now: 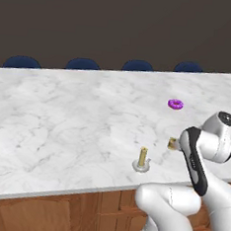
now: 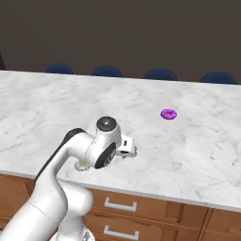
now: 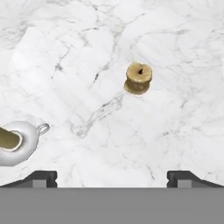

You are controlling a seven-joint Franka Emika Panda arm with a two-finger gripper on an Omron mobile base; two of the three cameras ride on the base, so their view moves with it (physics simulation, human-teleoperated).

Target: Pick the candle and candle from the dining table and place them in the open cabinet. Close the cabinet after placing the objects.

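White marble table (image 3: 175, 52) lies under us; our fingers (image 3: 112, 177) are spread wide (holding nothing) above the stubby candle (image 3: 138, 78), stick candle (image 3: 11, 140) beside.

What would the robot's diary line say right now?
tool: open, empty | stubby candle: on dining table, below tool | stick candle: untouched

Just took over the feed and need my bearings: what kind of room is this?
Likely a kitchen or dining area: a large marble-topped table on a wooden panelled base, dark blue chairs along its far side, and two candles, stick candle and stubby candle.
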